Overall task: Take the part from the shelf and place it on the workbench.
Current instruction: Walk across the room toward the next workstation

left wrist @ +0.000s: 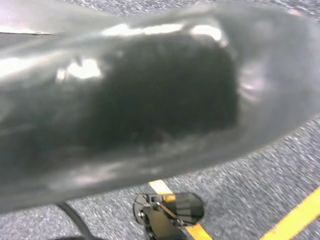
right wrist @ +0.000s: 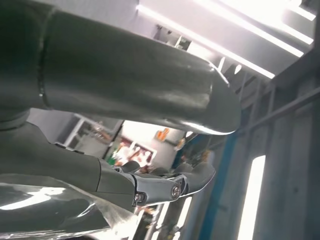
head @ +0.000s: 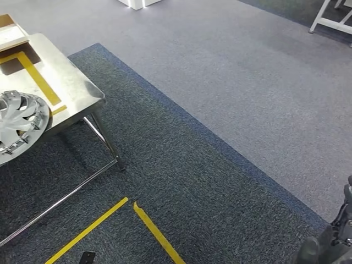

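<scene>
Our right hand (right wrist: pixel 158 185) shows in the right wrist view as a thick grey thumb over darker fingers (right wrist: pixel 196 175), raised toward ceiling lights; we cannot tell whether it grips anything. Our left hand's state we cannot tell either. From the head view, a silver hubcap (head: pixel 21 122) lies flat, spoked face up, at the near edge of the steel workbench (head: pixel 75 82), beside yellow tape (head: pixel 35 77). No writing is readable.

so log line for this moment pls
part: hubcap on steel workbench | right hand: grasp unclear | left hand: grasp unclear | floor: yellow tape
</scene>
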